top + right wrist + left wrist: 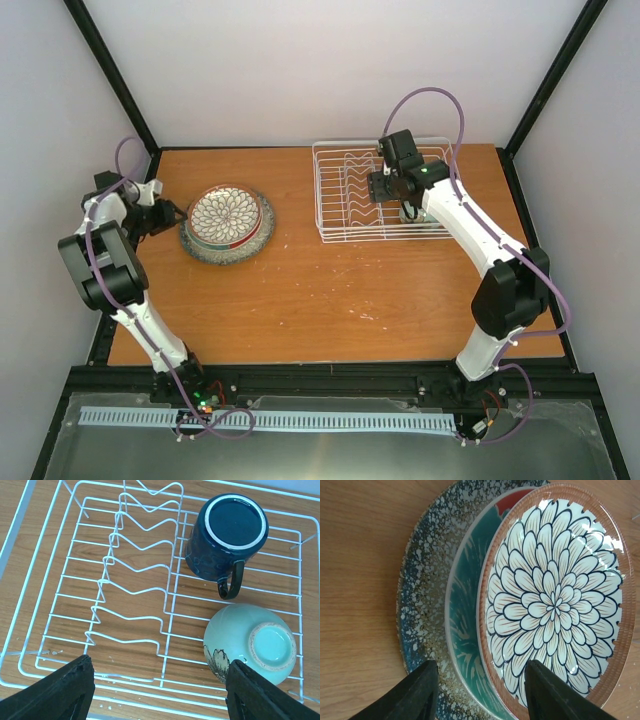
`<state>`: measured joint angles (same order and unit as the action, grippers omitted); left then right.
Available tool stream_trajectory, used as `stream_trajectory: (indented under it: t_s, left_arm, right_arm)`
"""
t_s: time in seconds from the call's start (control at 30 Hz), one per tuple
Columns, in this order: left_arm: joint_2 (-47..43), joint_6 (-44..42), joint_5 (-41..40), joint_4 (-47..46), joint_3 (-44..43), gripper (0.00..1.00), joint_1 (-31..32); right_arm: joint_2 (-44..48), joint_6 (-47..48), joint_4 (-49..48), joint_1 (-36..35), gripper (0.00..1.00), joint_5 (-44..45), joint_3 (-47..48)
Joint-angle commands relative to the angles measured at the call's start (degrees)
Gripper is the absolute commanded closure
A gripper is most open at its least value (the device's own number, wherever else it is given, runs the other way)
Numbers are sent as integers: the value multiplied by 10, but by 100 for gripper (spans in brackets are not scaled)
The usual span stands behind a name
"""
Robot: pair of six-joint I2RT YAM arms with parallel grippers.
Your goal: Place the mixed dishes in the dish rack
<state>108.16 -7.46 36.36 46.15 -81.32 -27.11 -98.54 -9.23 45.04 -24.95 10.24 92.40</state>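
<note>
- Left gripper (480, 674): jaws apart, straddling stacked rims, gripping nothing.
- Petal-patterned plate (555, 605) tops teal plate (465, 615) and speckled grey plate (427, 580).
- Likely stiff, slick and chippable; pinch the top rim only.
- Dish rack (171, 615) holds upturned mug (225, 535) and bowl (250, 642); right gripper (159, 661) above, wide, empty.

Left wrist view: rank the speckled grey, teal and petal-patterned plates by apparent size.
1. speckled grey plate
2. red-rimmed teal plate, mostly covered, judged by its showing rim
3. petal-patterned plate, only slightly smaller than the teal one
</note>
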Motion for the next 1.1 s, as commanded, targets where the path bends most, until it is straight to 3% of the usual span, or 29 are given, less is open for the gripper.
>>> stream_trajectory:
  t_s: [0.0, 0.57, 0.87, 1.07]
  left_arm:
    - [12, -14, 30, 9, -20, 52, 0]
    - [62, -15, 77, 21, -36, 61, 3]
    - [85, -15, 75, 29, -48, 64, 29]
    - [111, -17, 71, 39, -59, 72, 49]
  right_arm:
    - [19, -1, -12, -7, 28, -2, -4]
    - [16, -1, -13, -7, 28, 0, -5]
    - [10, -1, -13, -8, 28, -3, -5]
    - [10, 1, -14, -8, 28, 0, -6]
